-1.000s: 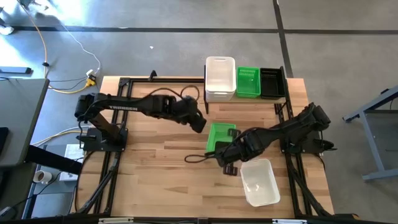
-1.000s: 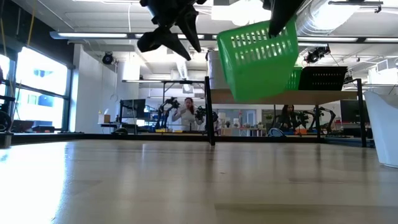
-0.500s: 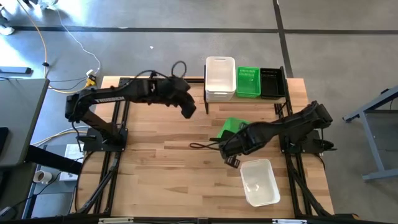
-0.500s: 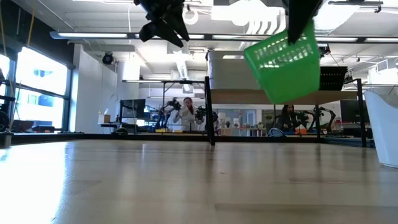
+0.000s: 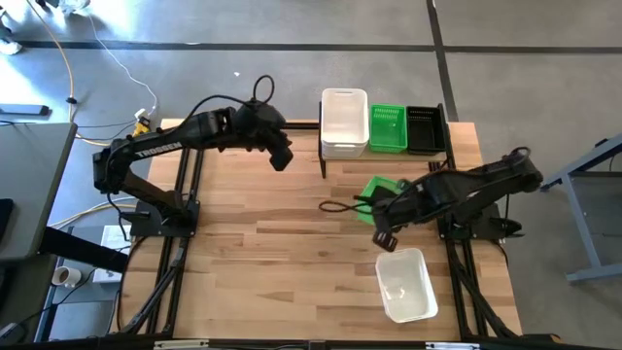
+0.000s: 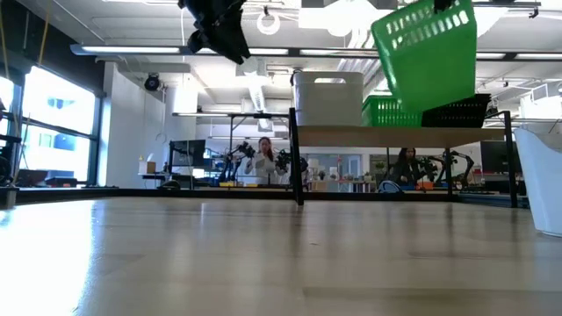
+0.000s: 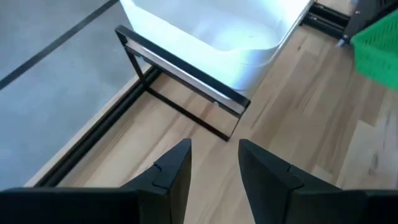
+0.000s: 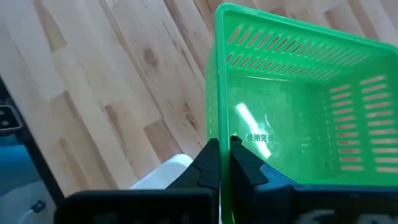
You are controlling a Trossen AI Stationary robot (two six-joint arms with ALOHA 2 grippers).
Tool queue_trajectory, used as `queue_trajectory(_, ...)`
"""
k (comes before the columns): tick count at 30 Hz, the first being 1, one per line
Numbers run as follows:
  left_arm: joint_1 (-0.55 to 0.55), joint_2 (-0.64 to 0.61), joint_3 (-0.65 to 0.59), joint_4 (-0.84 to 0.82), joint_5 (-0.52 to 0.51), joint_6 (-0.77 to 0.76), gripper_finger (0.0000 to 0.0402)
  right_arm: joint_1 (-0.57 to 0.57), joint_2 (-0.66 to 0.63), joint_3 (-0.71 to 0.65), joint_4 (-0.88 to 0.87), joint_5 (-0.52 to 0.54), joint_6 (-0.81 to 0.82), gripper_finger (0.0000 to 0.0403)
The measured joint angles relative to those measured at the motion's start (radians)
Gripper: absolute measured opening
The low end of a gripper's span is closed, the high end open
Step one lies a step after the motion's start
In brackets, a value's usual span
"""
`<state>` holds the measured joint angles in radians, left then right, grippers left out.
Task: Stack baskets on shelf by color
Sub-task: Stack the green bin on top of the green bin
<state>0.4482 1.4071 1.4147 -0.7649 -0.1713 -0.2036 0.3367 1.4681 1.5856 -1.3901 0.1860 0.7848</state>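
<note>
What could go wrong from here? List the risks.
The right gripper pinches only one wall of the tilted green basket, held in the air; it could swing or slip out. Tilted like that, it may catch on the green basket on the shelf or nudge the neighbouring white basket instead of nesting.

Green basket (image 5: 381, 188) airborne, tilted; white (image 5: 344, 121), green (image 5: 388, 126), black (image 5: 425, 127) stacks on shelf (image 6: 395, 135).

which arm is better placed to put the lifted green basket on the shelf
Right. The right gripper is shut on the green basket's rim, held in the air beside the shelf. The left gripper is open and empty.
</note>
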Motion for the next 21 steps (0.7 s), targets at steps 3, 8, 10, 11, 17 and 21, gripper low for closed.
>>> queue_trajectory(3, 0.013, 0.0, 0.0, -0.004, 0.002, 0.021, 0.0122, 0.0, -0.057, 0.0, -0.018, 0.0, -0.008, 0.0)
queue_trajectory(8, 0.019, 0.0, 0.0, 0.006, 0.0, 0.024, 0.0122, 0.0, -0.171, 0.0, -0.021, 0.058, -0.067, 0.0)
queue_trajectory(10, 0.019, 0.0, 0.0, 0.006, 0.0, 0.024, 0.0122, -0.004, -0.214, 0.0, -0.021, 0.113, -0.114, 0.0)
queue_trajectory(11, 0.02, 0.0, 0.0, 0.006, 0.0, 0.023, 0.0122, -0.008, -0.236, 0.0, -0.021, 0.14, -0.141, 0.0)
queue_trajectory(17, 0.024, 0.0, 0.0, 0.026, -0.024, -0.005, 0.0122, -0.066, -0.346, 0.0, -0.021, 0.297, -0.345, 0.0)
queue_trajectory(21, 0.025, 0.0, 0.0, 0.059, -0.061, -0.029, 0.0122, -0.124, -0.392, 0.0, -0.021, 0.401, -0.531, 0.0)
